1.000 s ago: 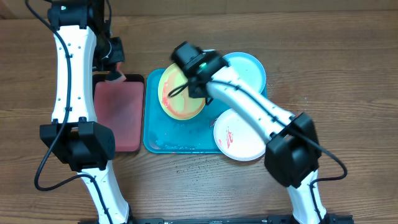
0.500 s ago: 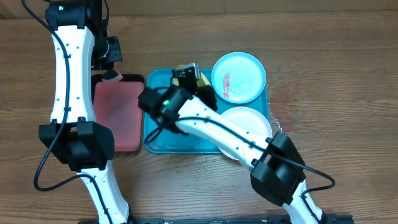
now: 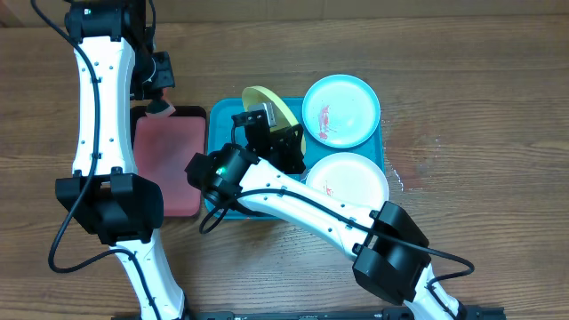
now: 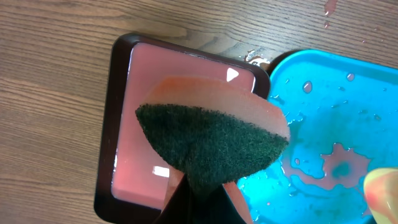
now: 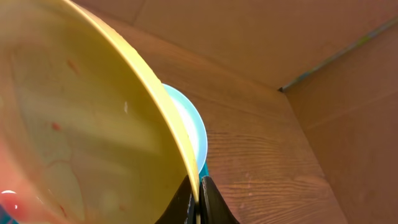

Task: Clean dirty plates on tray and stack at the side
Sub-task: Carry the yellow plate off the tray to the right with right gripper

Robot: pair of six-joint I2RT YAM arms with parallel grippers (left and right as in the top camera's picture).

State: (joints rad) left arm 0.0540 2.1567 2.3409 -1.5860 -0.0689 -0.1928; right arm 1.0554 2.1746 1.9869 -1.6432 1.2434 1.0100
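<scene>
My right gripper (image 3: 284, 135) is shut on the rim of the yellow-green plate (image 3: 269, 100) and holds it tilted on edge over the turquoise tray (image 3: 224, 120). In the right wrist view the plate (image 5: 81, 124) fills the left side, with small red specks, and its rim sits between my fingers (image 5: 198, 199). The light blue plate (image 3: 340, 109), smeared red, and the white plate (image 3: 348, 178), also smeared, lie on the tray's right side. My left gripper (image 4: 199, 199) is shut on a sponge (image 4: 211, 143) with a dark green pad, above the dark red tray (image 4: 180, 65).
The dark red tray (image 3: 169, 160) with a black rim lies left of the turquoise tray. The turquoise tray (image 4: 336, 112) is wet, with red sauce puddles. A cardboard wall (image 5: 249, 31) stands behind the wooden table (image 3: 480, 133).
My right arm has swung its elbow left across the tray and lifted the yellow-green plate from nearly flat to standing on edge. The left arm has stayed still with the sponge.
</scene>
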